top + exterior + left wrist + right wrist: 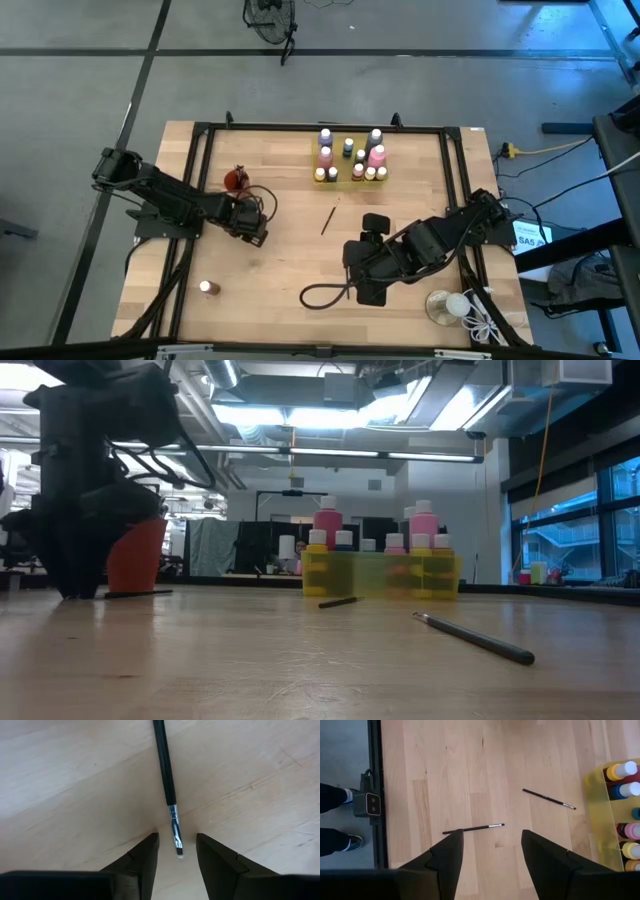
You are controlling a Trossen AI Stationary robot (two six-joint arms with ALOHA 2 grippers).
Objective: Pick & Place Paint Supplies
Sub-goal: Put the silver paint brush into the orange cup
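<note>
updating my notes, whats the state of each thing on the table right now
left tool: open, low over a brush tip
brush: flat on the wood, not held
second brush: flat, untouched
right tool: open, empty
paint bottles: upright, capped, all but one in the yellow tray

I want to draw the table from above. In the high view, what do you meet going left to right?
Left gripper by a small red cup → thin dark paintbrush → yellow tray of white-capped paint bottles → right gripper → clear round dish.

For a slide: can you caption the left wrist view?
Left gripper open, its fingers straddling the bristle tip of a black-handled paintbrush lying on the wooden table.
</note>
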